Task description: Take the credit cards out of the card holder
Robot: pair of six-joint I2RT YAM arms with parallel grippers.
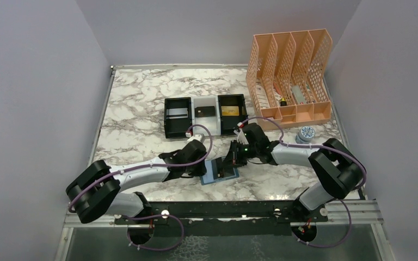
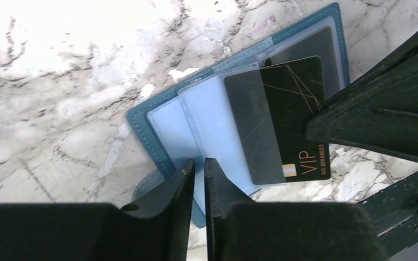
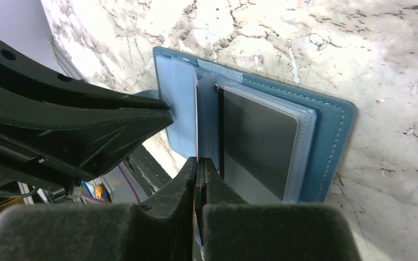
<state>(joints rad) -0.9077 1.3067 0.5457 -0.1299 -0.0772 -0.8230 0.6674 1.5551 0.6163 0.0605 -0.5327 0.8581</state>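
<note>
The blue card holder point(image 1: 217, 173) lies open on the marble near the front edge, its clear sleeves point(image 2: 166, 128) showing. A black "VIP" credit card point(image 2: 299, 109) sticks halfway out of one sleeve. My right gripper point(image 3: 197, 159) is shut on that card, which appears edge-on point(image 3: 197, 125) in the right wrist view. A second dark card point(image 3: 258, 147) sits in the pocket of the teal cover point(image 3: 332, 136). My left gripper point(image 2: 199, 161) is over a light-blue sleeve at the holder's left side, its jaws nearly together.
A black-and-white three-compartment tray point(image 1: 204, 124) stands behind the holder, with a silvery card point(image 1: 178, 113), a black card point(image 1: 204, 111) and a gold card point(image 1: 229, 111) in it. An orange file organiser point(image 1: 291, 70) is at the back right, with a small round tin point(image 1: 306, 133) in front of it.
</note>
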